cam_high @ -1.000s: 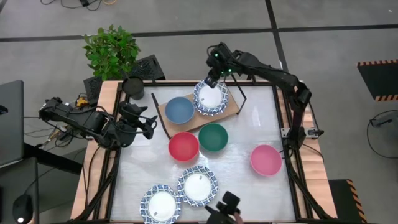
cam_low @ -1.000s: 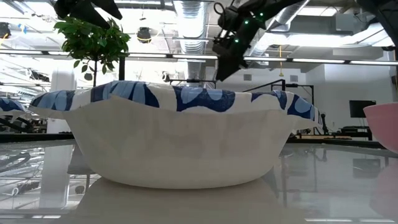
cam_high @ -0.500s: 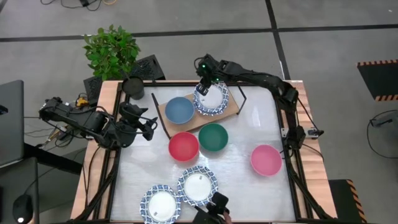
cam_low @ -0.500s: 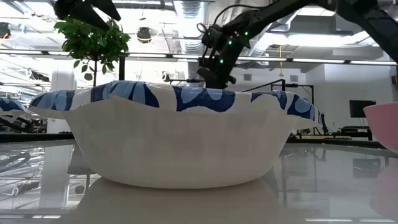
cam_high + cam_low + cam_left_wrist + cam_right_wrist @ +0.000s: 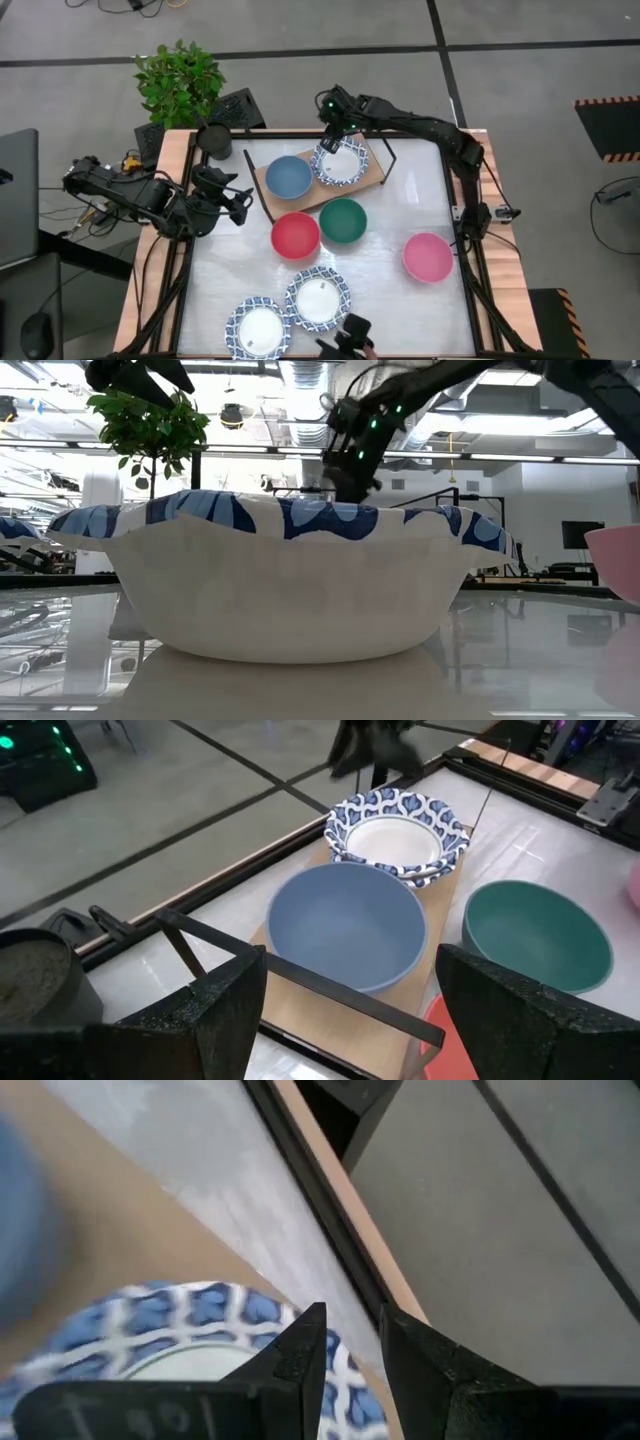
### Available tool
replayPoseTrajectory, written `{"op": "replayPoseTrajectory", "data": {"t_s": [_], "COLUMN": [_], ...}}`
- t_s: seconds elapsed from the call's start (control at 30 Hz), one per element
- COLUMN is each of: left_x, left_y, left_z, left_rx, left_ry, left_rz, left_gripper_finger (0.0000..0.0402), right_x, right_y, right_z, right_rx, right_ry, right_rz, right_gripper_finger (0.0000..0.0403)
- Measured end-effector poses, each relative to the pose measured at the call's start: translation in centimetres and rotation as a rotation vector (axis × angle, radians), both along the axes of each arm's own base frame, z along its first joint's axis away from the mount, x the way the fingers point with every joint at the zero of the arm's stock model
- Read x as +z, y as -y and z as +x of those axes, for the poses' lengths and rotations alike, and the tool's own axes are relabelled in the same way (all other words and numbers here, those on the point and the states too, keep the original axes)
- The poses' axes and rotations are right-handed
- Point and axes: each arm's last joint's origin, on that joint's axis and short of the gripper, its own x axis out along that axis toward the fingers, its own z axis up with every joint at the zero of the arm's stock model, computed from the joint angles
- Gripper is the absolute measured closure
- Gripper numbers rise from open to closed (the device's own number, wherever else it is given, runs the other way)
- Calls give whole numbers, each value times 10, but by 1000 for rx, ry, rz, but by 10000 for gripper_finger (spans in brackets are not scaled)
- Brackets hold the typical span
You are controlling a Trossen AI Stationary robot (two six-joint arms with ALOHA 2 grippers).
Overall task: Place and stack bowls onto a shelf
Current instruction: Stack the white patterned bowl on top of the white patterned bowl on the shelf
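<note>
The light-brown shelf board (image 5: 372, 172) stands at the table's far middle. On it sit a blue bowl (image 5: 288, 177) and a stack of two patterned bowls (image 5: 340, 165), also shown in the left wrist view (image 5: 400, 830). My right gripper (image 5: 333, 137) is at the stack's far rim, just above the top bowl. My left gripper (image 5: 243, 204) waits open at the table's left, facing the shelf. The red bowl (image 5: 295, 235), green bowl (image 5: 343, 221), pink bowl (image 5: 428, 257) and two more patterned bowls (image 5: 318, 298) (image 5: 260, 327) rest on the tabletop. My right gripper holds nothing, its two fingers above the top patterned bowl's far rim (image 5: 338, 1370). The fingers come from above and the far side, slanting down. The bowl sits nested in the patterned bowl below it (image 5: 410, 872).
Thin black wire bars (image 5: 386, 160) rise at the shelf's ends. A potted plant (image 5: 180, 80) and a dark pot (image 5: 213, 140) stand at the far left corner. A dark device (image 5: 350, 335) sits at the near edge. One patterned bowl (image 5: 290, 580) fills the low view.
My right gripper has gone down toward the top patterned bowl. The bowl has stayed on the other patterned bowl on the shelf.
</note>
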Motion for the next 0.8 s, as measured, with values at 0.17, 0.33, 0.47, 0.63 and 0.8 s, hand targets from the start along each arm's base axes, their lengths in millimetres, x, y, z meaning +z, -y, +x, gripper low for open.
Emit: {"op": "replayPoseTrajectory", "data": {"t_s": [0.17, 0.33, 0.47, 0.63, 0.8], "left_x": [0, 0, -1, -1, -2], "left_y": [0, 0, 1, 1, 1], "left_z": [0, 0, 0, 0, 1], "left_rx": [-4, 1, -3, -3, -3], "left_ry": [1, 12, 20, 24, 25], "left_rz": [-11, -28, -55, -68, -69], "left_gripper_finger": [125, 125, 125, 125, 125], "right_x": [51, 82, 95, 100, 76], "right_y": [-32, -70, -102, -137, -157], "right_z": [-31, -63, -78, -77, -55], "right_rx": [-10, -30, 8, 114, 157], "right_ry": [14, -29, -85, -98, 7], "right_rz": [35, 118, 180, 164, 109], "right_gripper_finger": [281, 281, 281, 281, 281]}}
